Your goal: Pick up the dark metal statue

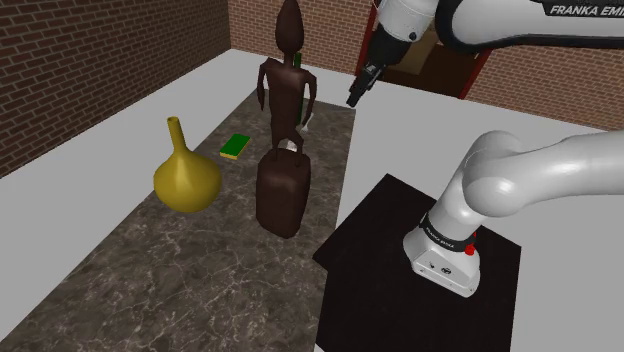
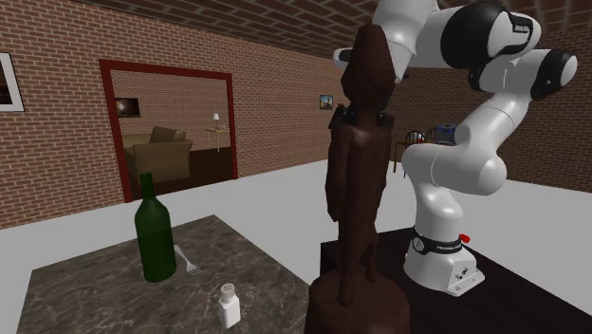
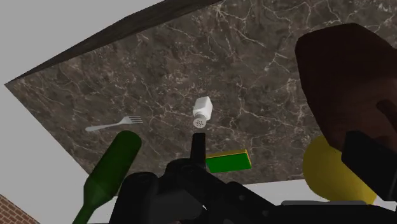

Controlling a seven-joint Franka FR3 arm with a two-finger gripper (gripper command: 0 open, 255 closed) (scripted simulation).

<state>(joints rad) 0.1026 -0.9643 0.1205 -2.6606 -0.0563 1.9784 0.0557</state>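
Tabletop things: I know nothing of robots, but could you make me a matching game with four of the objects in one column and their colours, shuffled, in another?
Things:
1. statue
2. vase
3. bottle
4. shaker

Colours:
A. white
B. green
C. dark brown
D. yellow

Pairs: 1-C, 2-D, 3-B, 4-A

Flat, even ambient light, medium-bright, no evident direction; soft gradient shading on the white arm (image 1: pixel 500 180), mild sheen on the yellow vase (image 1: pixel 187 182), dark statue (image 1: pixel 287 90) and marble table (image 1: pixel 200 290) read dim.
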